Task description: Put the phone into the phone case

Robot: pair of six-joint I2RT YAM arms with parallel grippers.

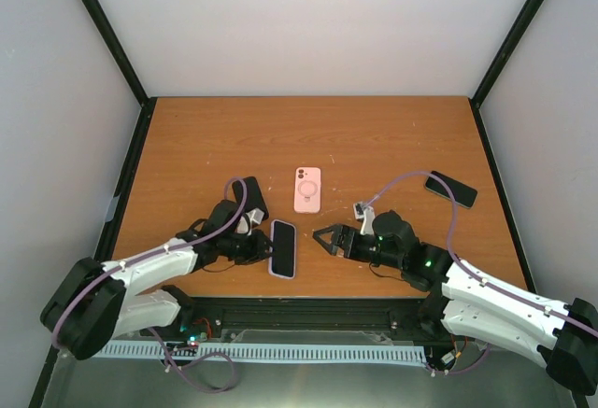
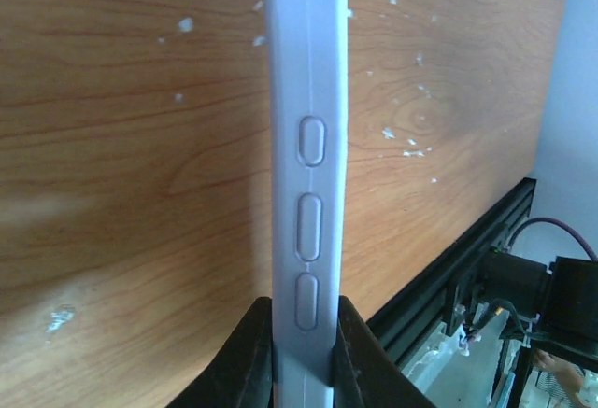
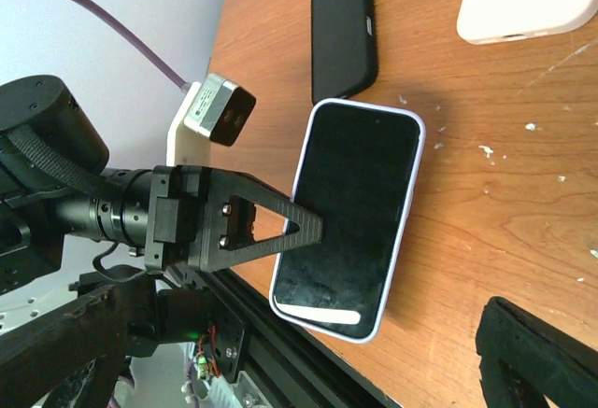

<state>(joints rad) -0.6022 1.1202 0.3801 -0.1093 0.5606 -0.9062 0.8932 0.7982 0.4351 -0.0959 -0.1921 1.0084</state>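
Note:
A lavender phone case (image 1: 282, 247) with a black-screened phone in it is held up off the table near its front edge. It also shows in the right wrist view (image 3: 360, 212). My left gripper (image 1: 264, 246) is shut on the case's left long edge. In the left wrist view the case's side with its button bumps (image 2: 308, 147) stands clamped between my left gripper's (image 2: 304, 333) jaws. One left finger (image 3: 271, 226) rests on the screen. My right gripper (image 1: 327, 239) is open and empty just right of the phone. Both of its fingers (image 3: 528, 347) show in the right wrist view.
A pink phone (image 1: 307, 189) lies face down behind the cased phone. A black phone or case (image 1: 254, 198) lies beside my left wrist. Another black phone (image 1: 450, 189) lies at the right. The table's black front rail (image 1: 308, 310) is close below the grippers.

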